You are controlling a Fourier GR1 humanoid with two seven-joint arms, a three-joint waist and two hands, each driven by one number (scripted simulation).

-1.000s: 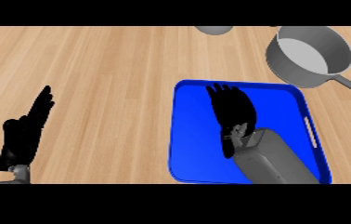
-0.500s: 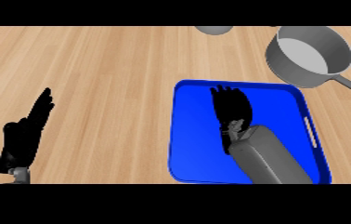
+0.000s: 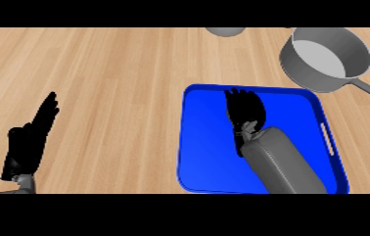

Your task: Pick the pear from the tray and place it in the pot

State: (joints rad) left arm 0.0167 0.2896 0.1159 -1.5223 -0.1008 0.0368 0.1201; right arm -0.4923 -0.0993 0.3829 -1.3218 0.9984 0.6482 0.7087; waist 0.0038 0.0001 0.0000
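**Hands over counter and tray; pear not visible**

My left hand (image 3: 29, 142) sits at the far left of the head view, near the lower edge, over the light wooden counter top (image 3: 115, 83). Fingers are straight and point up and slightly right; it holds nothing and rests apart from every object. A short piece of its grey forearm shows just below it.

Right of centre lies the blue rectangular tray with a raised rim (image 3: 206, 147), flat on the counter. A pale slot-shaped handle cut shows in its right rim.

My right hand (image 3: 245, 113) is over the tray's upper middle, palm down, reaching away from me. The fingers look extended toward the tray's far rim rather than curled, but from this steep angle I cannot tell whether anything lies beneath the palm. The grey right forearm (image 3: 282, 164) runs from the lower edge up to the wrist and covers part of the tray floor.

The pear cannot be seen anywhere: not on the bare blue tray floor, not on the counter. Whether the hand hides it, I cannot tell.

Upper right, well apart from the hand, stands the grey round metal pot (image 3: 325, 59), its pale interior showing nothing inside, handle pointing lower right. A grey rounded object (image 3: 225, 31) is cut by the top edge.
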